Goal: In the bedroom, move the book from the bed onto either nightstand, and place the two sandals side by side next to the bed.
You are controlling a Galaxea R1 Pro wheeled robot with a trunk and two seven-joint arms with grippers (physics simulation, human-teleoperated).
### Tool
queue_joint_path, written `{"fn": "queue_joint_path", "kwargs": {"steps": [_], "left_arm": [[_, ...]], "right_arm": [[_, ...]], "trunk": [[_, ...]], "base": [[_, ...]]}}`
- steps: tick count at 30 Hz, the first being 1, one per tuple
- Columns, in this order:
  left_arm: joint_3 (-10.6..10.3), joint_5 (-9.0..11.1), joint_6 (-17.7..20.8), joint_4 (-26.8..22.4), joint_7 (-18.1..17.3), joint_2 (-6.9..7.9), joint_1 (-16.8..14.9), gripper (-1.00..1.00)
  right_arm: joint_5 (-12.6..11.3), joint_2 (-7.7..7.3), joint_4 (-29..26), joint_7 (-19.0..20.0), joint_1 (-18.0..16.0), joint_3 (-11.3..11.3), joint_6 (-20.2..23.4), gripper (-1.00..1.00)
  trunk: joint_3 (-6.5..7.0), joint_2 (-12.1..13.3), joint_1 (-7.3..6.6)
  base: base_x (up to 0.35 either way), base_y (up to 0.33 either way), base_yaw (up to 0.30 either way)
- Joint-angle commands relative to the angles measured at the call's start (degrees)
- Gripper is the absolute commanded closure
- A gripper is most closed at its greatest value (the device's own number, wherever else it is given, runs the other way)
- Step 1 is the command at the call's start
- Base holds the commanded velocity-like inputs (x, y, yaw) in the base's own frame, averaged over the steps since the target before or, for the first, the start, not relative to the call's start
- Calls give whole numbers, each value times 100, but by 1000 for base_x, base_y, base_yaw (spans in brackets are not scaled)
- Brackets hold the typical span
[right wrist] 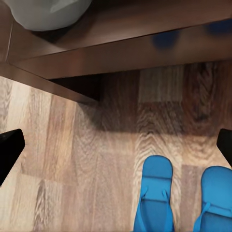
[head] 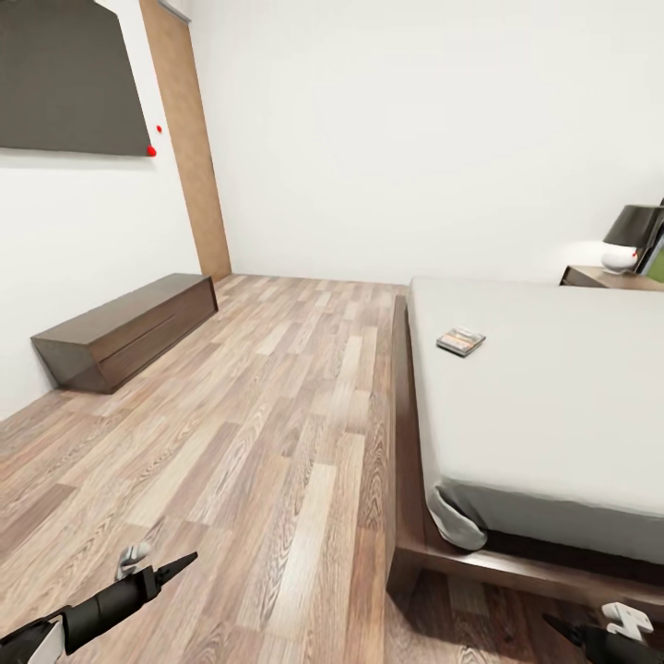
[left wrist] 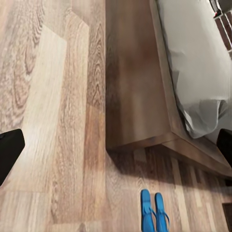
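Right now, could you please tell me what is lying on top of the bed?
The book lies flat on the bed, on the pale mattress near the floor-side edge. The rest of the mattress in the head view looks bare; its far right runs out of the picture, so I cannot say what lies there.

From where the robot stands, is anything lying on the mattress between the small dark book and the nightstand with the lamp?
Nothing visible does. The small dark paperback book lies alone on the pale grey-white mattress, and the stretch towards the dark brown wooden nightstand looks bare. Its black-shaded lamp takes up part of the top.
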Motion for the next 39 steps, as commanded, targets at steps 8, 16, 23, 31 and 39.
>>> {"fn": "queue_joint_path", "kwargs": {"steps": [8,16,23,31,39], "left_arm": [[-50,-399,-42,12,958,-529,-3,-100],[-100,-1908,-1719,1167,3600,-1520,-3,-100],[-119,-2965,-2249,1693,4225,-1700,-3,-100],[-100,-2731,-2280,1717,4258,-1715,-3,-100],[-102,-2563,-2278,1718,4259,-1718,-3,-100]], "right_arm": [[41,280,10,12,-3,-43,30,-100],[59,856,327,-458,-2,-14,-303,-100],[61,1008,521,-640,-3,0,-336,-100],[62,1011,559,-644,-3,1,-387,-100],[62,1011,556,-645,-3,1,-390,-100]], "trunk": [[139,320,-177],[283,641,-353],[408,922,-507],[516,1162,-639],[516,1162,-639]], "base": [[0,0,0],[0,0,0],[0,0,0],[0,0,27],[0,0,234]]}}
